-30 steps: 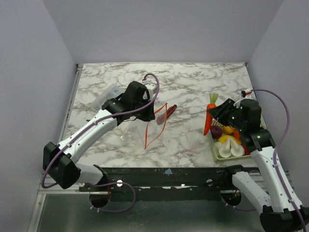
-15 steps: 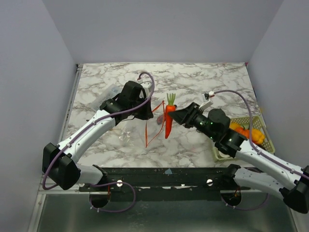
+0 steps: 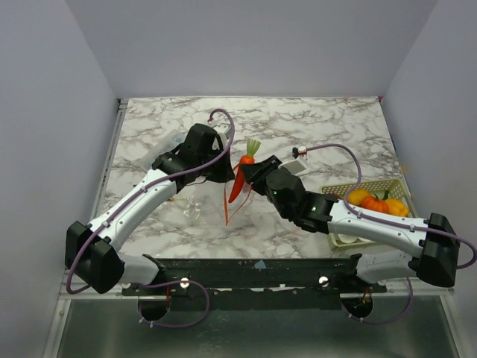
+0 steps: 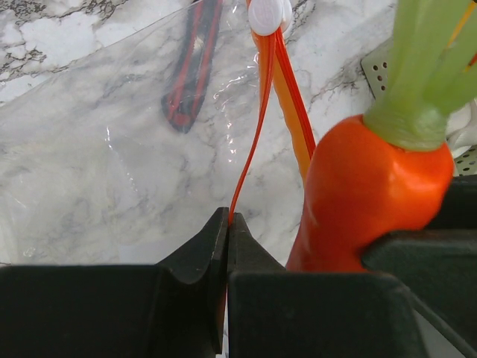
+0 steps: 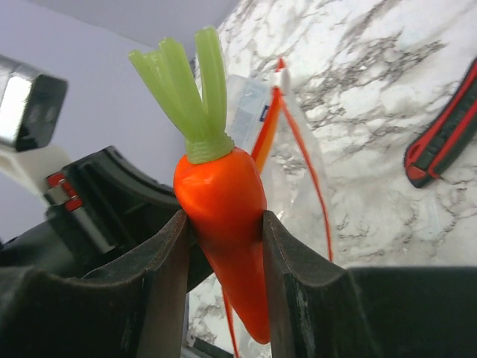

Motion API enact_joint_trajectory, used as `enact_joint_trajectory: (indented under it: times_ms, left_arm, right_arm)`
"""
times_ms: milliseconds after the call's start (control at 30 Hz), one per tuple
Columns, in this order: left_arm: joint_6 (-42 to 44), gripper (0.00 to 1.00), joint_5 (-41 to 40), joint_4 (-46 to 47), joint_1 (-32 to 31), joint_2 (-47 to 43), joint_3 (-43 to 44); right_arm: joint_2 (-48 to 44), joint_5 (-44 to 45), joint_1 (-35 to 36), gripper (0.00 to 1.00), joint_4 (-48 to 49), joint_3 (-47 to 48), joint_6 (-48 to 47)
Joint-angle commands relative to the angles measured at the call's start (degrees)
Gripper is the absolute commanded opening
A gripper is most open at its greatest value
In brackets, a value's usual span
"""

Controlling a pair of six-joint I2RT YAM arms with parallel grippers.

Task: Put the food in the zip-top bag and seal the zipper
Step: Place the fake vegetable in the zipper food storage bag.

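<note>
My right gripper (image 3: 247, 174) (image 5: 223, 221) is shut on the carrot (image 3: 238, 181) (image 5: 220, 188), an orange piece of food with a green top, pointing tip-down. It hangs beside my left gripper (image 3: 223, 177) (image 4: 227, 221), over the mouth of the zip-top bag (image 3: 200, 203) (image 4: 112, 149). The left gripper is shut on one side of the orange-red zipper (image 4: 256, 127) (image 5: 314, 186) and lifts it off the table. The zipper's white slider (image 4: 270, 13) sits at its far end. The carrot (image 4: 365, 194) fills the right of the left wrist view. More food (image 3: 373, 203) lies in a basket.
The cream basket (image 3: 370, 186) stands at the right by the near edge. A slim red-and-black stick (image 4: 191, 80) (image 5: 443, 134) lies on the marble beyond the bag. A second clear bag (image 3: 165, 146) lies at the far left.
My right arm has swung left from the basket with the carrot, from the right edge to the bag's mouth. The left gripper has held the zipper almost still.
</note>
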Motion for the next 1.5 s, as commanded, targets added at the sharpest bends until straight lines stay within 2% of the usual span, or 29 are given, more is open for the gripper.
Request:
enact_joint_trajectory:
  times_ms: [0, 233, 400, 700, 900, 1100, 1267, 1467]
  left_arm:
    - [-0.28, 0.0, -0.78, 0.78, 0.85, -1.74, -0.27]
    - [-0.6, 0.0, 0.55, 0.47, 1.61, -0.88, 0.12]
    - [-0.55, 0.0, 1.78, 0.7, 1.7, -0.6, -0.03]
    - [-0.55, 0.0, 3.16, 1.82, 1.72, -1.64, -0.85]
    - [-0.38, 0.0, 2.66, 2.36, 1.71, -2.75, -1.41]
    - [-0.4, 0.0, 3.45, 2.95, 1.62, -3.82, -1.85]
    - [0.06, 0.0, 6.59, 3.59, 1.61, -3.82, -1.92]
    - [0.59, 0.0, 7.45, 4.11, 1.18, -3.96, -2.2]
  right_arm:
    - [1.67, 9.26, 1.64, 0.0, -9.57, 2.39, 7.33]
    - [3.69, 4.41, 3.26, 0.0, -14.38, 1.16, 12.17]
    - [5.48, 1.49, 3.35, 0.0, -14.32, 1.81, 11.03]
    - [9.28, -2.66, 2.87, 0.0, -20.57, 7.35, 10.6]
    - [10.81, -8.23, 1.49, 0.0, -22.76, 10.55, 6.15]
    - [10.9, -12.75, -0.65, 0.01, -25.7, 11.02, 6.69]
    - [13.24, -18.57, -3.42, 0.01, -26.08, 13.83, 2.14]
    - [14.5, -23.58, -5.76, 0.06, -28.64, 17.11, -1.65]
